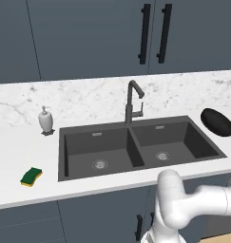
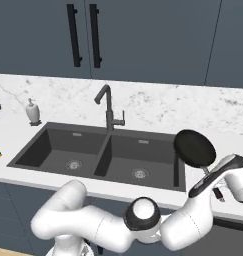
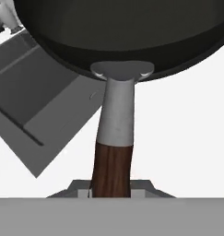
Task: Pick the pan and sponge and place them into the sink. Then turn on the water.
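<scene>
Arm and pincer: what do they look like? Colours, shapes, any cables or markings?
White glossy arm of rounded tubular links with bulbous elbows; one dark round joint cap and a black band near the wrist. No cables or markings visible. The pincer shows as small grey finger tips.

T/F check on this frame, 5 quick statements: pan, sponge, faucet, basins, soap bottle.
1. The gripper has the pan by its handle. True.
2. The sponge lies in the left basin. False: it sits on the counter, left of the sink.
3. Water runs from the faucet. False: no stream is visible.
4. Both basins hold nothing but their drains. True.
5. The soap bottle stands right of the faucet. False: in both base views it stands left of it, near the sink's far left corner.
</scene>
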Robot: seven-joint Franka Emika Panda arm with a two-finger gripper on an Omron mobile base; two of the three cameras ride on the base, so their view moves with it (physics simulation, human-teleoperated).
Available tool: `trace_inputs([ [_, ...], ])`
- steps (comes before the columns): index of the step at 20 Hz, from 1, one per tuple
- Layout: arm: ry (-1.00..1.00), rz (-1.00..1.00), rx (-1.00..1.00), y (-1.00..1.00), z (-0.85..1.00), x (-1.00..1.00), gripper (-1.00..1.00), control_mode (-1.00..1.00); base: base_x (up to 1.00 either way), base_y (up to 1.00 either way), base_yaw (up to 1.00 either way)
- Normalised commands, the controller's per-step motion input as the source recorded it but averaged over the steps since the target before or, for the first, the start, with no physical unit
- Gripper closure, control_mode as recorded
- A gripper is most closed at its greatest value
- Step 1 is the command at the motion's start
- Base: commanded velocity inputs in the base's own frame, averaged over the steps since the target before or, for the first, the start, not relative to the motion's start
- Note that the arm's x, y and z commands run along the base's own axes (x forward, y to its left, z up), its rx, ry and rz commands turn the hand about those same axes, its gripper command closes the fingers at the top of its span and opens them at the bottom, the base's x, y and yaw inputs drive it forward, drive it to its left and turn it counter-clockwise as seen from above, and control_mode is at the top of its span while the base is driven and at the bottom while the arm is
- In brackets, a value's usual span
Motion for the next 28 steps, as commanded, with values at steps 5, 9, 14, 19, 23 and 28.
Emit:
trace_inputs([
  [5, -0.14, 0.05, 0.03, 1.00, 0.49, 0.00, 1.00, -1.00, 0.00, 0.00, 0.00],
  [9, -0.01, 0.06, 0.00, 1.00, 0.43, 0.00, 1.00, -1.00, 0.00, 0.00, 0.00],
  [14, 0.00, 0.01, 0.00, 1.00, 0.15, 0.09, 1.00, -1.00, 0.00, 0.00, 0.00],
  [19, 0.16, 0.00, -0.04, 0.99, 0.27, 0.51, 1.00, -1.00, 0.00, 0.00, 0.00],
  [23, 0.39, -0.01, -0.41, 0.99, 0.13, 0.82, 1.00, -1.00, 0.00, 0.00, 0.00],
  [28, 0.26, 0.00, -0.39, 0.73, 0.01, 0.94, 1.00, -1.00, 0.00, 0.00, 0.00],
])
